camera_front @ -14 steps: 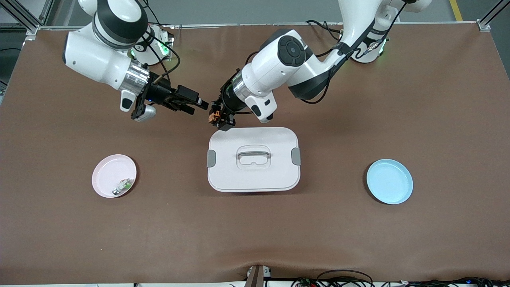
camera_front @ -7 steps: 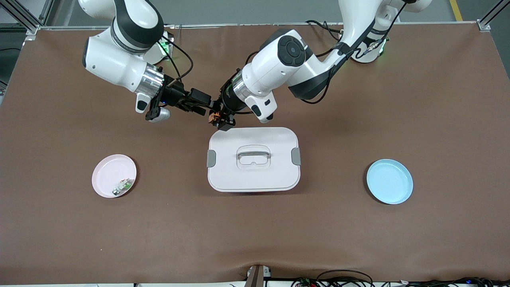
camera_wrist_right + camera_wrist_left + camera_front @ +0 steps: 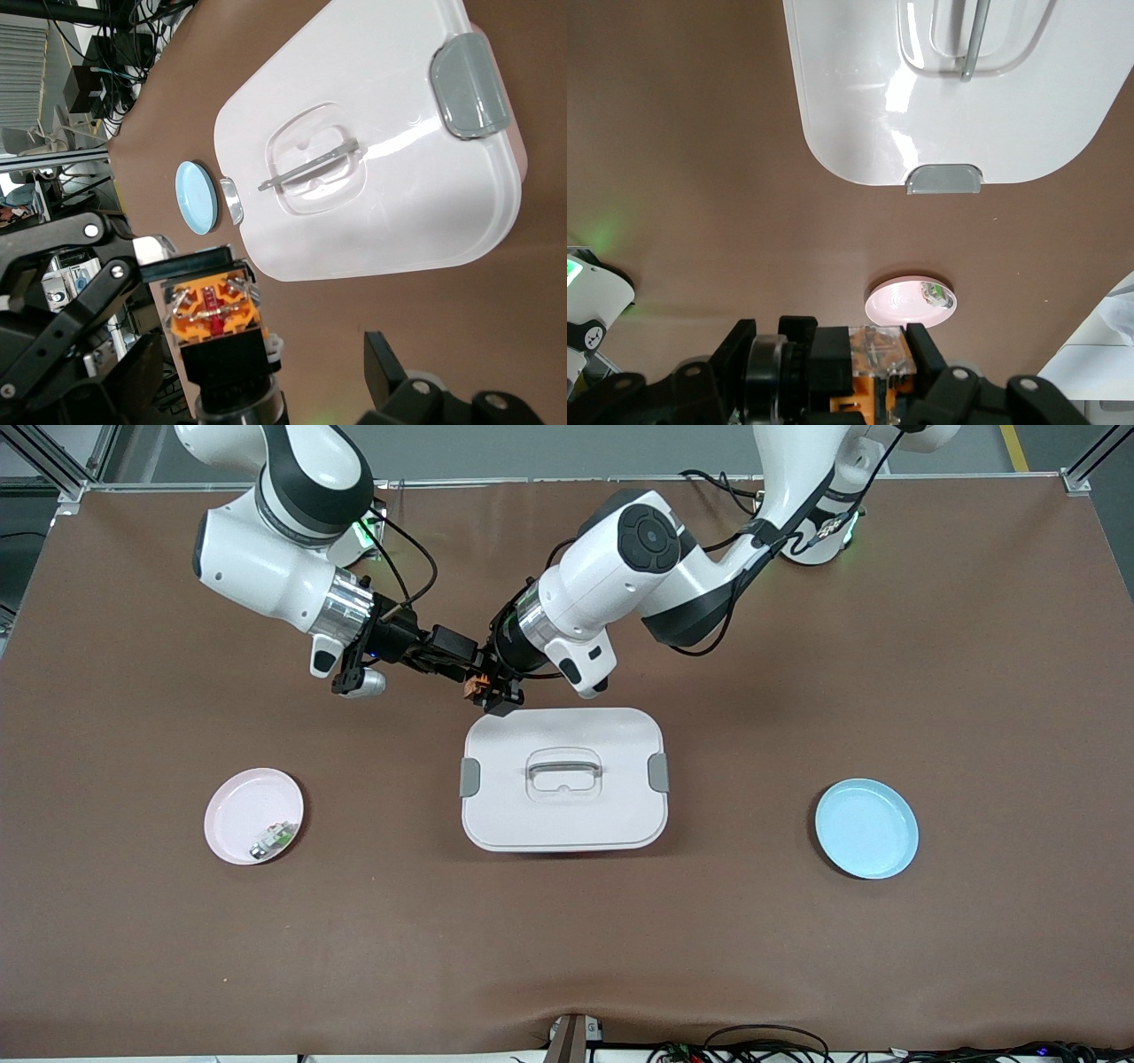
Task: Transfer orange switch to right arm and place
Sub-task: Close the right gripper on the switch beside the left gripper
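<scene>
Orange switch (image 3: 477, 685): pinched in my left tool (image 3: 490, 691), in the air well above the counter (image 3: 797, 957) by the white lidded box (image 3: 563, 779), off the edge nearest the arm bases.
Handover: I judge I should bring my right tool's jaws around the black body (not the orange face), close fully, and only then let the left release.
Left tool: clamped tight on the switch.
Right tool (image 3: 461, 657): jaws spread wide, holding nothing, right beside the switch.
Pink plate (image 3: 239, 802): toward the right arm's end, likely the drop spot.
</scene>
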`<state>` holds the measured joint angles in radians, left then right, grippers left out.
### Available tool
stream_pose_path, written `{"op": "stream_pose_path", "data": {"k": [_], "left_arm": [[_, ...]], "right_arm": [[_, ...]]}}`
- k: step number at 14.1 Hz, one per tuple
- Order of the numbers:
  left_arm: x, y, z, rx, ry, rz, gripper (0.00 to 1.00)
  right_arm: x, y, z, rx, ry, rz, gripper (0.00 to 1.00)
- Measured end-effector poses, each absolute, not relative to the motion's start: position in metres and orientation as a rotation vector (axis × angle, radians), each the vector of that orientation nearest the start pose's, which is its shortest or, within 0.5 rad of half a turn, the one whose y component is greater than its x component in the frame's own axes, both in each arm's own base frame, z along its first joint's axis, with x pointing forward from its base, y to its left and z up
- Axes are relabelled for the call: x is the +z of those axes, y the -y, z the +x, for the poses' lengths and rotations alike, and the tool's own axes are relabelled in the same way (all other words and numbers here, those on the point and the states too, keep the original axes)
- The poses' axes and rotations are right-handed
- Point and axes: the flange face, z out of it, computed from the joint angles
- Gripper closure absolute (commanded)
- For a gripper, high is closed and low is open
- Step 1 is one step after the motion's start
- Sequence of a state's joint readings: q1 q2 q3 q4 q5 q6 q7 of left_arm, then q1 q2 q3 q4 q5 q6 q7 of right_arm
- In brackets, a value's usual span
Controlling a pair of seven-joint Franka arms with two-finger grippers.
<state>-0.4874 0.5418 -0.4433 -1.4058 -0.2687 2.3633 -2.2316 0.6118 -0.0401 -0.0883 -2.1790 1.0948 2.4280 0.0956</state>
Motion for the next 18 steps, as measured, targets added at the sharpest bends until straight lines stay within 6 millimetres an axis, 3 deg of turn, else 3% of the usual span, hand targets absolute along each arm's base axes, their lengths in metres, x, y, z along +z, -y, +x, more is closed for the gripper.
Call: {"op": "stream_pose_path", "data": {"k": [6, 9, 14, 18], "left_arm": [[0.464, 0.550, 0.494, 0.793, 2.443, -2.481, 0.86], [0.464, 0.550, 0.494, 0.793, 2.441, -2.480, 0.86], [0.464, 0.550, 0.494, 0.792, 2.441, -2.479, 0.86], [0.464, 0.550, 0.494, 0.792, 2.441, -2.479, 0.86]], "right_arm": [[0.437, -0.286, 0.486, 0.010, -0.383, -2.258, 0.01], [0.436, -0.293, 0.486, 0.015, -0.370, -2.261, 0.10], [0.436, -0.295, 0.484, 0.008, -0.318, -2.301, 0.10], [0.435, -0.296, 0.483, 0.035, -0.283, -2.321, 0.16]]}}
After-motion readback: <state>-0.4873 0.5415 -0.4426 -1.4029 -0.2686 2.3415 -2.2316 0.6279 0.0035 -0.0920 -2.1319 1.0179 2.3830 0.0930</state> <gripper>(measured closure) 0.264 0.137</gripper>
